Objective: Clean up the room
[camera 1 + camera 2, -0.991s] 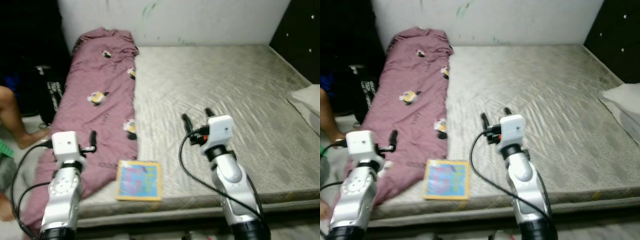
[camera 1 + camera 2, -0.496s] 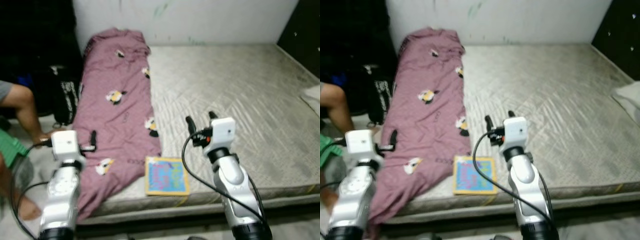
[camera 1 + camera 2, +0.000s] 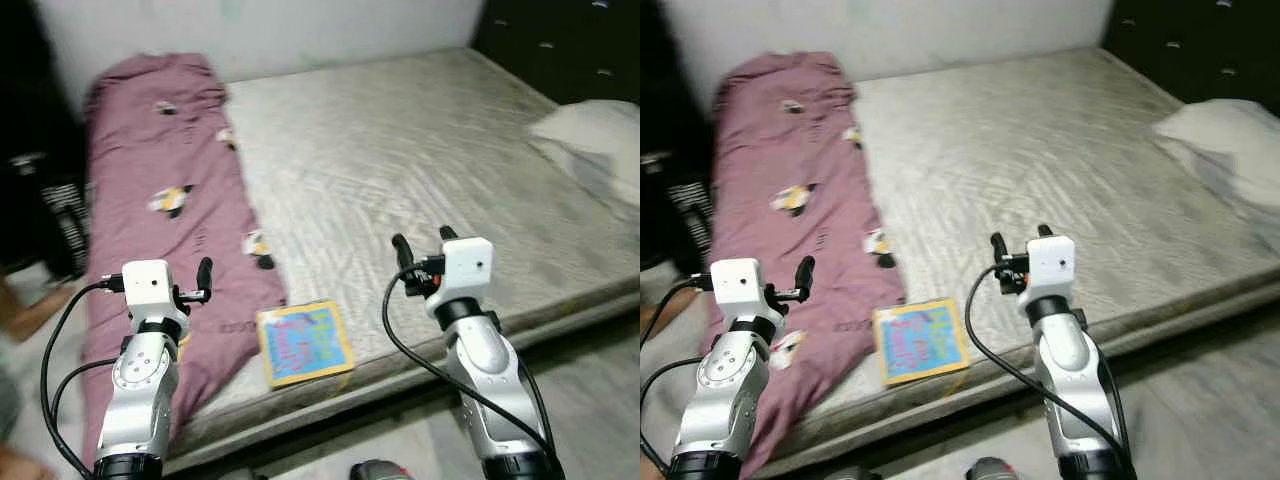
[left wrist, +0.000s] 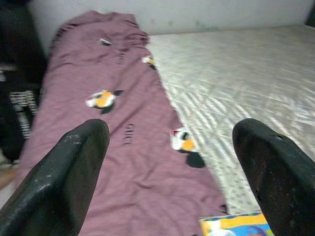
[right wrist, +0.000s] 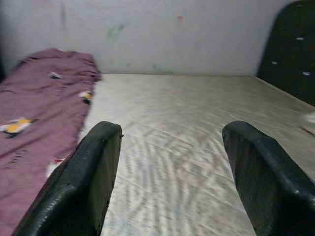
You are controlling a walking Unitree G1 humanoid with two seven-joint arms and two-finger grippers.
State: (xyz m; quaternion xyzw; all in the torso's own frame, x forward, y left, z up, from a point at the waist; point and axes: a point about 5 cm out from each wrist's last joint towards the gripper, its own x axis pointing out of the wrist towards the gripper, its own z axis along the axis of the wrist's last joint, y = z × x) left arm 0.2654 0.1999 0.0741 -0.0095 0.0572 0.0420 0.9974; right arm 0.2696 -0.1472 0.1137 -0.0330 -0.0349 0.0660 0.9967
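Far left, beside the bed, a dark bag with white stripes (image 3: 60, 205) is sitting in shadow on the floor.

Left gripper (image 3: 198, 282) is hovering over the near end of the mauve quilted blanket with small cartoon prints (image 3: 160, 200), not touching it. Its two black fingers (image 4: 74, 167) are standing wide apart, nothing between them; in the left wrist view the blanket is showing through the gap.

The blanket is lying lengthwise along the left side of the grey patterned mattress (image 3: 400, 150), running from the white wall (image 3: 890, 30) down to the near edge, where it is spilling over the side.

Just beside the blanket's near end, a flat square picture book with a yellow border and a blue-and-pink cover (image 3: 303, 342) is lying on the mattress, close to the near edge. It is sitting between the two arms, apart from both grippers.

Right gripper (image 3: 420, 243) is hanging above bare mattress, right of the book. Its fingers (image 5: 88, 187) are also spread wide and holding nothing.

Far right, a white pillow (image 3: 590, 125) is resting on the mattress near the dark tufted headboard (image 3: 560, 40). The edges of the head views are blurring slightly.
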